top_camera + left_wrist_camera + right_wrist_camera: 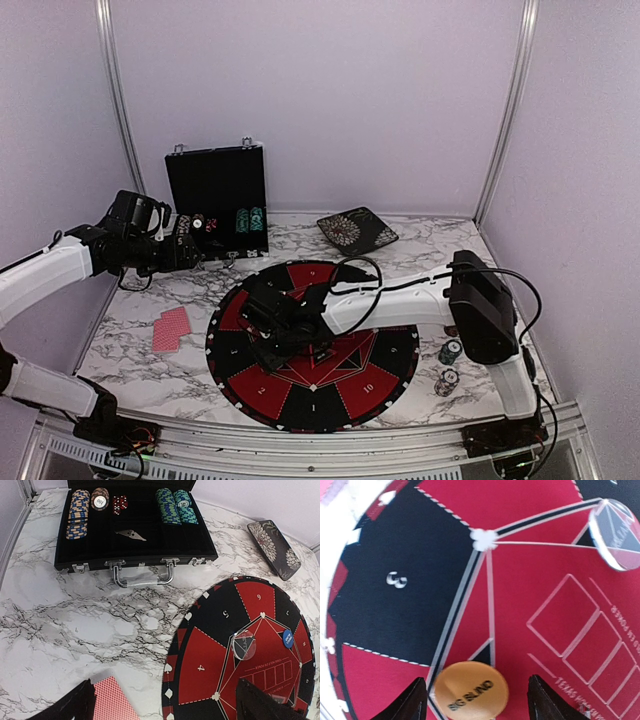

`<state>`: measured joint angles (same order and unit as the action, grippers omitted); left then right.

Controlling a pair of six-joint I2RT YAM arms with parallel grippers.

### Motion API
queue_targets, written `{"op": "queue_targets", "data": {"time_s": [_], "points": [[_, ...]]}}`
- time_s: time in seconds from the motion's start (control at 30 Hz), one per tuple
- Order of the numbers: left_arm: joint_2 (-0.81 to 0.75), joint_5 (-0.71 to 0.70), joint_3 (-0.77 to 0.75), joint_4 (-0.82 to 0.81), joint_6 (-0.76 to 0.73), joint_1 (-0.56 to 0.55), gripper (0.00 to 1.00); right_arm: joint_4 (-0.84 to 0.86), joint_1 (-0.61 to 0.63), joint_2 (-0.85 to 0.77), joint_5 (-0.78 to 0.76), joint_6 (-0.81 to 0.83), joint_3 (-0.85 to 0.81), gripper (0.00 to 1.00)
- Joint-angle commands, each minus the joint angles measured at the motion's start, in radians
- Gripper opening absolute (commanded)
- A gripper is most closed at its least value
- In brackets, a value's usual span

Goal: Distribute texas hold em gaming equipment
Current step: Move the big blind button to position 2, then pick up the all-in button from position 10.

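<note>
The right pincer (pixel 477 679) stood open low over the mat (pixel 395 545). Its fingers flanked the orange disc (pixel 470 690), and a gap showed on the disc's right side, so nothing was gripped. That disc lay flat at the bottom of the right wrist view, on the line between the black sector marked 3 and the red centre. Its "BIG BLIND" lettering ran up to the right. The clear disc (pixel 617 532) lay in the upper right corner of that view, well apart from it. A blue disc (pixel 288 638) sat near the clear one on the mat. That made three discs, one of each colour.

The left pincer (pixel 165 681) hung open and empty over the worktop (pixel 100 625), at the left of the top view. In its own view, a wide stretch of bare marble lay between the mat's rim and the case (pixel 140 545) at the top.

The cards (pixel 171 328), two red backs overlapping, lay at the left of the top view between the mat and the worktop's left edge. Their long sides ran nearly straight up the view.

Two small piles of chips (pixel 450 351) sat at the lower right of that view, in the narrow strip between the mat's rim and the right edge, close to the right arm.

The open case held four chip stacks (pixel 78 515) and some red dice (pixel 119 503). A patterned box (pixel 357 229) lay behind the mat near the back wall.
</note>
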<state>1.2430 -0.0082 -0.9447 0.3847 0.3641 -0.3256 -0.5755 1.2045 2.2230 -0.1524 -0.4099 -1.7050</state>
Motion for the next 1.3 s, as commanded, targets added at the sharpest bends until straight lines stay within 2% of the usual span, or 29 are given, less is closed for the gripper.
{"op": "queue_targets", "data": {"time_s": [0.0,0.3,1.27], "points": [[0.011,0.004,0.006,-0.014,0.008,0.010,0.99,-0.044,-0.042,-0.065,-0.065,0.021,-0.013,0.66],[0.010,0.004,0.004,-0.016,0.009,0.014,0.99,0.006,-0.114,-0.198,-0.061,0.039,0.209,0.59],[0.014,0.039,0.006,-0.017,0.011,0.017,0.99,0.014,-0.092,-0.230,-0.006,0.011,0.331,0.50]]}}
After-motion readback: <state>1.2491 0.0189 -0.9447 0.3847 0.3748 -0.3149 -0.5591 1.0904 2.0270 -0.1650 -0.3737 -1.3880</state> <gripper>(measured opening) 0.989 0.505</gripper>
